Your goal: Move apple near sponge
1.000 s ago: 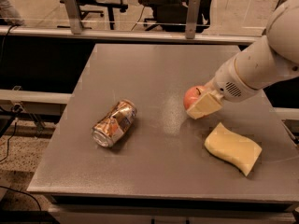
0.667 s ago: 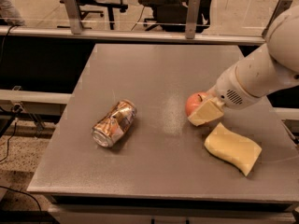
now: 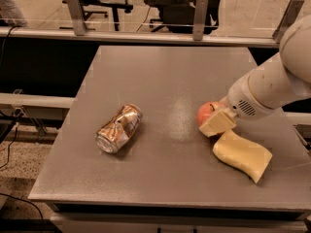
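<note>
The small red-orange apple [image 3: 206, 112] is at the right of the grey table [image 3: 160, 81], low over or on its surface. My gripper [image 3: 216, 120] is opening at the apple, with a pale yellow blocky finger [image 3: 217, 124] across its front right side; the far finger is hidden behind the apple. The white arm [image 3: 272, 84] reaches in from the upper right. The flat pale-yellow sponge [image 3: 242, 154] lies just below and right of the apple, its upper left corner close to the gripper finger.
A crushed metallic can [image 3: 118, 128] lies on its side at the table's left middle. A railing with metal posts [image 3: 198, 13] runs behind the table. Office chairs stand beyond it. The table's front edge [image 3: 165, 203] is near the bottom.
My gripper has moved the apple down and to the right, from the table's middle right to just beside the sponge's upper left corner. The can and sponge have not moved.
</note>
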Robot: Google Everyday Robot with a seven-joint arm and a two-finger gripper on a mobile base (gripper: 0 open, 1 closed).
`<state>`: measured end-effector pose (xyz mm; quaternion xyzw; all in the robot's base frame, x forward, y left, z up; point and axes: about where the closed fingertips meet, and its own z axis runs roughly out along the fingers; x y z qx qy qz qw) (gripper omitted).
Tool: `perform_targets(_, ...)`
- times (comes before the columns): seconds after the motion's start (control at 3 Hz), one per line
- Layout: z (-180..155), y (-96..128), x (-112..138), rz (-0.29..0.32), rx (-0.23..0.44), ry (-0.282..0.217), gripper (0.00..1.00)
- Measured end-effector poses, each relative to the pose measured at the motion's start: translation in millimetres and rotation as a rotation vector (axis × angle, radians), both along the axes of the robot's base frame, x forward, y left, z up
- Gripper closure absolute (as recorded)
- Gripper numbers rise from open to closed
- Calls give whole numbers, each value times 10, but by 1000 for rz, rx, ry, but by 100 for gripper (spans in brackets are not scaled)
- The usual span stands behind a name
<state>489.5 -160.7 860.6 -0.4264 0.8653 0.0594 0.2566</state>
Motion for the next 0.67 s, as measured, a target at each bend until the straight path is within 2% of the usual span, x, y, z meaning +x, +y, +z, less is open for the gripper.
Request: perform_targets(0.67,-32,-52,-12,-16,21,-10,13)
